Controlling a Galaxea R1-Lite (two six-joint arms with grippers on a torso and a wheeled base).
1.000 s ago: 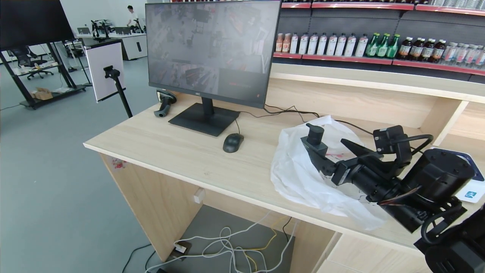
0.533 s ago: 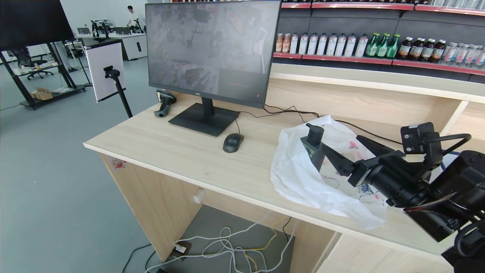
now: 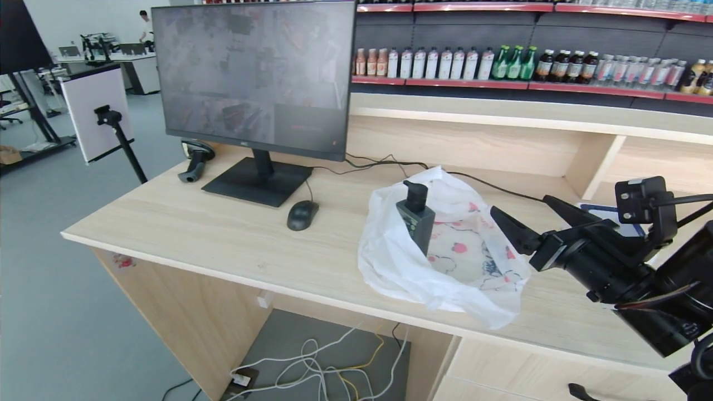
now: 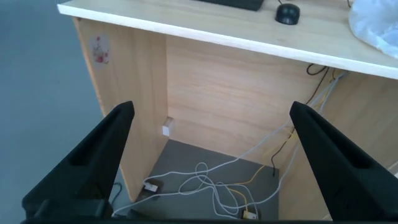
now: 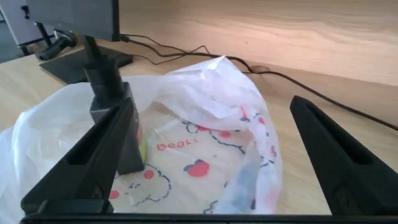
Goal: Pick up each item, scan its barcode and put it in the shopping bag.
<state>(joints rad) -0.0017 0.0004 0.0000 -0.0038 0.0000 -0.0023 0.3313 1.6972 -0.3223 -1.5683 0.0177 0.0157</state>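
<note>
A white plastic shopping bag (image 3: pixel 462 267) with a red and blue print lies open on the wooden counter (image 3: pixel 223 234). A dark pump bottle (image 3: pixel 415 220) stands upright inside it, near the bag's left side. My right gripper (image 3: pixel 519 204) hovers just right of the bag, open and empty, a short gap away from the bottle. In the right wrist view the bottle (image 5: pixel 115 127) stands by one finger of the right gripper (image 5: pixel 211 102), with the bag (image 5: pixel 217 87) spread between the fingers. My left gripper (image 4: pixel 211 107) is open and empty, low in front of the counter's underside.
A monitor (image 3: pixel 253 78) stands at the counter's back left, with a black mouse (image 3: pixel 302 214) and a handheld barcode scanner (image 3: pixel 193 161) near it. A cable (image 3: pixel 390 164) runs behind the bag. Drink shelves (image 3: pixel 501 64) line the back wall. Loose wires (image 4: pixel 217 186) lie under the counter.
My right gripper drew back to the right from the pump bottle, leaving it standing in the bag. The head camera turned right, so everything shifted left.
</note>
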